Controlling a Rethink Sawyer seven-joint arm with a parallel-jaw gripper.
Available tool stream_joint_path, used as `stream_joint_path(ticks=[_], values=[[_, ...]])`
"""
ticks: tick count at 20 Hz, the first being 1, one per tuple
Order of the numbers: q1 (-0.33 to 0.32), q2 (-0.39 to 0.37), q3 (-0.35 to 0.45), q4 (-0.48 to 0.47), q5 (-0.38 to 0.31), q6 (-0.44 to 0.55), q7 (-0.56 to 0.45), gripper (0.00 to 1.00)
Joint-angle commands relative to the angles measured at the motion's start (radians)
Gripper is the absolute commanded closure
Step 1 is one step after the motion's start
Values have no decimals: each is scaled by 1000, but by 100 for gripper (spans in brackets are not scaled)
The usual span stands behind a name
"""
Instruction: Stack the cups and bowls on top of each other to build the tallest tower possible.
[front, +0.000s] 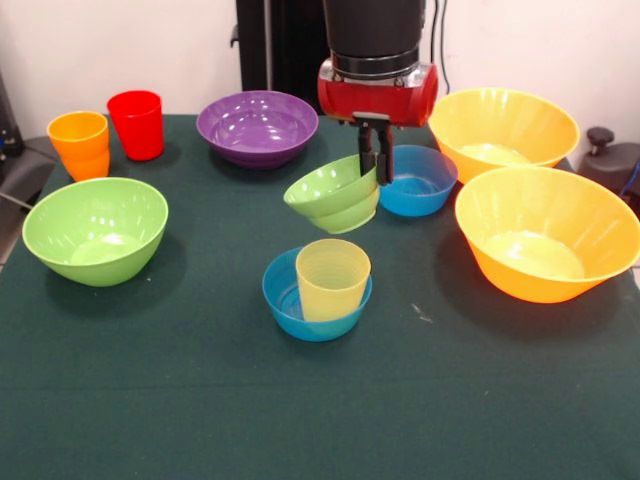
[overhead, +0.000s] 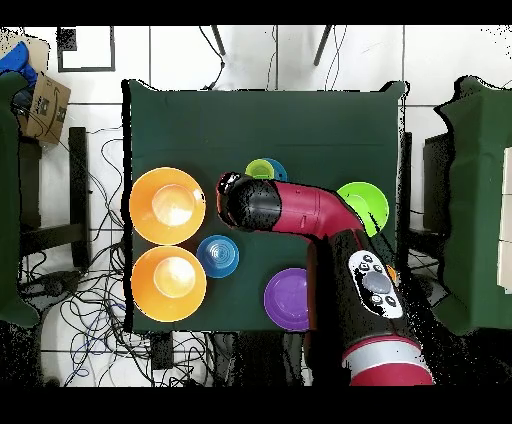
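Note:
My gripper (front: 376, 168) is shut on the rim of the small green bowl (front: 333, 196) and holds it tilted, just behind and above the pale yellow cup (front: 332, 278). That cup stands upright inside a small blue bowl (front: 290, 303) at the table's middle. The second small blue bowl (front: 420, 182) sits right of the gripper. The purple bowl (front: 257, 125) is at the back. The orange cup (front: 80, 143) and the red cup (front: 136, 124) stand at the back left. In the overhead view the arm (overhead: 300, 210) hides the gripper.
The large green bowl (front: 95, 232) sits at the left. Two very large orange bowls (front: 503, 125) (front: 545, 235) fill the right side. In the overhead view they (overhead: 167, 205) (overhead: 168, 283) lie at the left, with the purple bowl (overhead: 285, 298) near the robot's base.

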Motion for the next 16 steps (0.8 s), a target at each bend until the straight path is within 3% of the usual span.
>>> stream_joint_path(ticks=[1,6,11,16], values=[[72,88,-54,-83,-73,50,51,100],[96,86,-86,-77,-70,39,55,100],[160,131,-167,-166,-72,114,76,100],[177,159,-194,-219,-56,134,62,100]])
